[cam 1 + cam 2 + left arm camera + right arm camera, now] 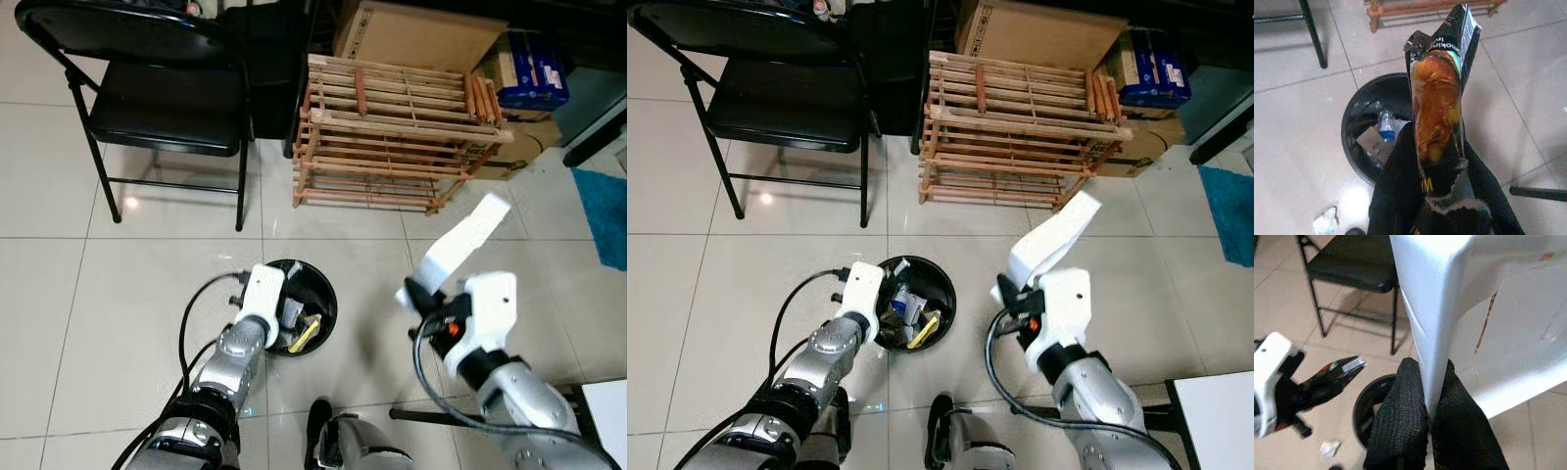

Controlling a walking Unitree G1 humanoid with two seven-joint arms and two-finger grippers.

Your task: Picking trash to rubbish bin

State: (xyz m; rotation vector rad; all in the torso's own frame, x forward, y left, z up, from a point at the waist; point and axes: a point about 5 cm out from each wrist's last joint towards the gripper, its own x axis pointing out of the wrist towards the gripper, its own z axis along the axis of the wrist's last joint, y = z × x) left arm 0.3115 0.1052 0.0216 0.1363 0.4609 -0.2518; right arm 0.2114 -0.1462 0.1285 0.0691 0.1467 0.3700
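**Both grippers loaded, left one over the bin**

Left gripper is clamped on a crumpled snack wrapper, dark with orange print, which we hold right above the black rubbish bin. Bin sits on the tiled floor and already contains a small plastic bottle, a cardboard scrap and something yellow. Our right gripper is closed on a white styrofoam piece, raised off to the bin's right, well apart from it. A small white scrap lies on the floor beside the bin. Behind: black folding chair, wooden rack, cardboard boxes.
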